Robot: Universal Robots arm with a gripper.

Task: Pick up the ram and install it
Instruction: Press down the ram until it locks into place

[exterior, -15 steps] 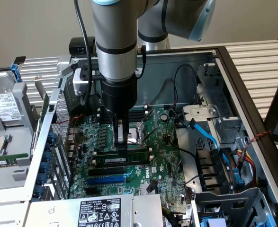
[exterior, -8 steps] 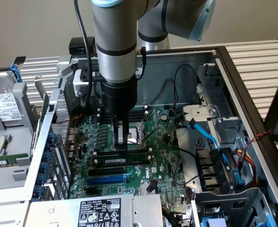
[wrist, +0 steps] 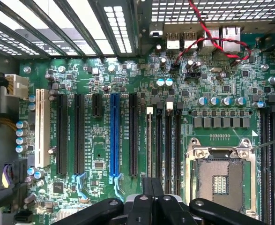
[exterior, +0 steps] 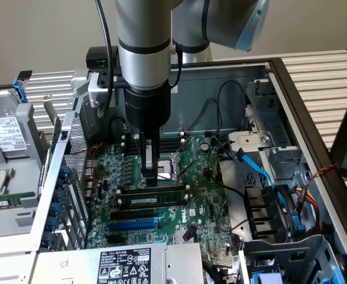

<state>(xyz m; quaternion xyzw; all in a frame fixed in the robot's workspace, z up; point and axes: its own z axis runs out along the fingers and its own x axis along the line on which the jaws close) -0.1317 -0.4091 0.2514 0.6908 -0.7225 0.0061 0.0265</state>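
Presently my gripper point(exterior: 151, 177) stands straight down over the motherboard point(exterior: 208, 204) inside the opened computer case point(exterior: 291, 89), with its narrow fingers drawn together above the ram point(exterior: 155, 193). The ram is a long dark green stick lying lengthwise across the board, upright on its edge, and it sits in line with the long black memory slots point(exterior: 152, 203) just beside the empty processor socket point(exterior: 174, 165). I cannot tell whether it is fully seated or merely resting in the slot mouth. In the exterior view a white end clip point(exterior: 187, 188) shows at the end of the stick toward that view's right. The blue expansion slot point(exterior: 132, 225) lies nearer the camera, apart from the ram, with a black slot between them. From the wrist view my gripper point(wrist: 152, 187) is closed, its two dark fingertips point(wrist: 146, 186) side by side in the air above the thin edge of the ram point(wrist: 149, 145), which runs away from the fingers alongside the memory slots point(wrist: 168, 145). The processor socket point(wrist: 220, 173) with its metal frame is close to one side, the blue slot point(wrist: 115, 136) to the other. Red and black twisted wires point(wrist: 212, 40) cross the board near the rear connectors.
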